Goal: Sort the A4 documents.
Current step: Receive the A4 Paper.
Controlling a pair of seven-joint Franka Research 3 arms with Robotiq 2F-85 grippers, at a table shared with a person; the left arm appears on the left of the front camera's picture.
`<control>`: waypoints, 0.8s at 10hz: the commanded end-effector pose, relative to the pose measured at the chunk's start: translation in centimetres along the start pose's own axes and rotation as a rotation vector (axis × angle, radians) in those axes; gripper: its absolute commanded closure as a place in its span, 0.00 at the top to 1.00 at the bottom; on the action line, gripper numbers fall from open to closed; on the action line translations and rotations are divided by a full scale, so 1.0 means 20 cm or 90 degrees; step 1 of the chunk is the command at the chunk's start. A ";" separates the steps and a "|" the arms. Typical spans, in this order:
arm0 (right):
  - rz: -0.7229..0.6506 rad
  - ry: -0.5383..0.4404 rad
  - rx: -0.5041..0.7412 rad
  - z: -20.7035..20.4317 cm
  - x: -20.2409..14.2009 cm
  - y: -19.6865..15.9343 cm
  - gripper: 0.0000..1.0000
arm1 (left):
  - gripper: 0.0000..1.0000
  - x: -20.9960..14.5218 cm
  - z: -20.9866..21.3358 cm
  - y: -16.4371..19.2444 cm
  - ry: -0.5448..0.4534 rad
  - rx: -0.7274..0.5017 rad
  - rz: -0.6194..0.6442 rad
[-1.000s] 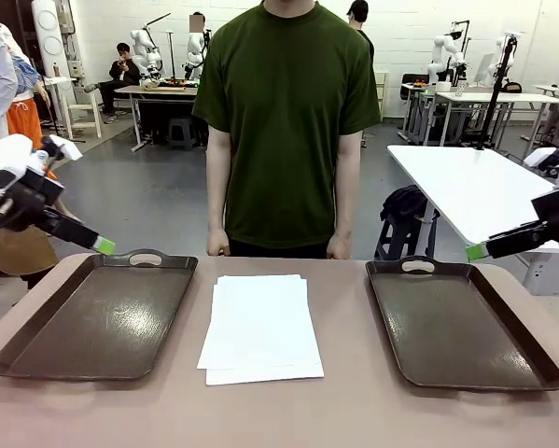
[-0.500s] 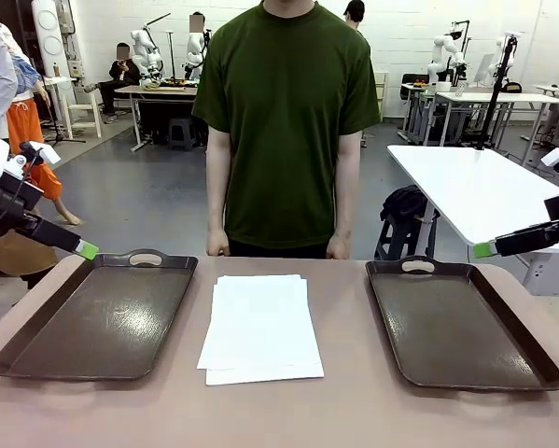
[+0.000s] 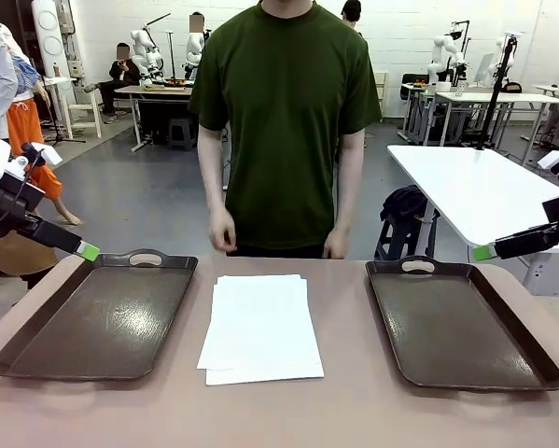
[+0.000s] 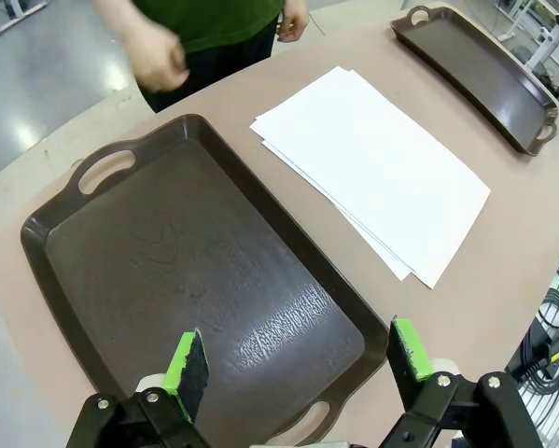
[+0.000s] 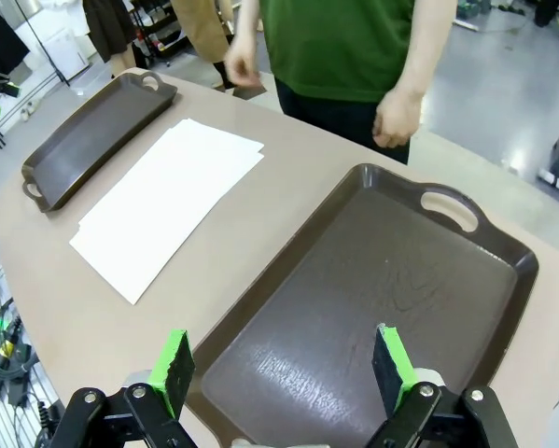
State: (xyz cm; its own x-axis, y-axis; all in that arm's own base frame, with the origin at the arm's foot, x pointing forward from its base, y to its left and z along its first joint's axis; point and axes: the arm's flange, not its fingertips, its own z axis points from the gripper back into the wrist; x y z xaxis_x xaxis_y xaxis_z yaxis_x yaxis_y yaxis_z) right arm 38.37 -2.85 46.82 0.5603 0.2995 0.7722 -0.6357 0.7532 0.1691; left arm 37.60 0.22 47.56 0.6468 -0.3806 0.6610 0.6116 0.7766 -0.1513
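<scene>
A stack of white A4 documents (image 3: pixel 260 327) lies flat on the table between two dark brown trays; it also lies in the left wrist view (image 4: pixel 372 168) and the right wrist view (image 5: pixel 162 201). My left gripper (image 4: pixel 298 359) hovers open above the left tray (image 3: pixel 92 317), near its outer edge (image 3: pixel 88 250). My right gripper (image 5: pixel 284 364) is open over the right tray (image 3: pixel 461 322), out beyond its far right corner (image 3: pixel 484 251). Neither holds anything. The person's hand (image 3: pixel 223 233) is raised a little at the far table edge.
The person in a green shirt (image 3: pixel 284 121) stands at the far side, both hands near the edge. Both trays are bare inside, each with handle cut-outs. A white table (image 3: pixel 475 187) stands behind at the right.
Both grippers drew back outward from the trays over the past second, then held still. The person's hand at picture left has lifted and moved.
</scene>
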 end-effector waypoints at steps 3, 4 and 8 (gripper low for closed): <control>-0.002 -0.006 0.008 0.00 0.00 0.00 1.00 | 1.00 0.00 0.00 0.01 -0.005 -0.002 0.002; -0.002 -0.006 0.008 0.00 0.00 0.00 1.00 | 1.00 0.00 0.00 0.01 -0.005 -0.002 0.002; -0.002 -0.006 0.008 0.00 0.00 0.00 1.00 | 1.00 0.00 0.00 0.01 -0.005 -0.002 0.002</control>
State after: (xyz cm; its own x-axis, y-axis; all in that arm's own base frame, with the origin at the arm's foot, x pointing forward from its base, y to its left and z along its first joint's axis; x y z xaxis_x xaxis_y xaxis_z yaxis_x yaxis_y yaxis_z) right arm 38.27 -2.74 47.00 0.5628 0.2923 0.7732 -0.6323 0.7548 0.1748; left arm 37.54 0.16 47.69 0.6490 -0.3736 0.6627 0.6065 0.7800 -0.1541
